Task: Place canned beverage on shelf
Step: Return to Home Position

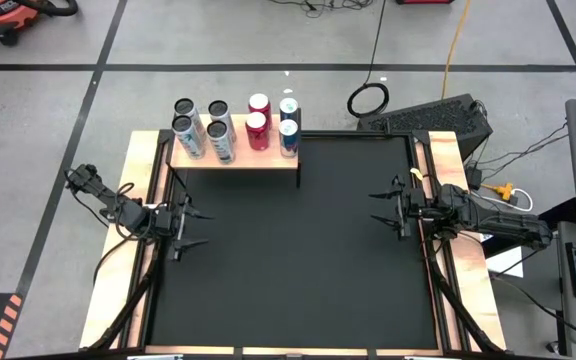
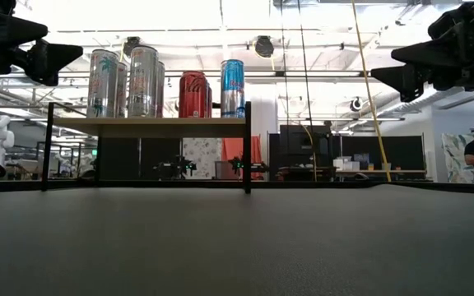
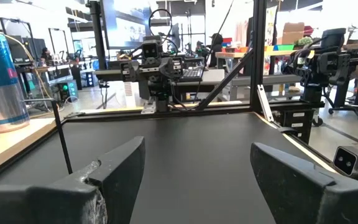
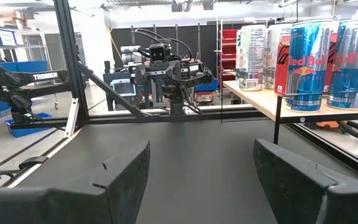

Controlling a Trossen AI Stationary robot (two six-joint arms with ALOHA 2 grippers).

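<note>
shelf (image 1: pixel 253 161): stands at the back-left corner of the desk (image 1: pixel 298 270), light wooden top on thin dark legs.
silver cans (image 1: pixel 186 135): four upright at the shelf's left end, two rows of two.
red cans (image 1: pixel 257 130): two upright, just beside the silver ones.
blue cans (image 1: pixel 288 135): two upright at the shelf's right end.
left end effector (image 1: pixel 193 228): at the desk's left edge, fingers spread wide, holding nothing.
right end effector (image 1: pixel 378 208): at the right edge, facing the left one, fingers spread, empty.

a robotics lab: taped floor (image 1: pixel 218 40), trailing cables (image 1: pixel 455 40).
</note>
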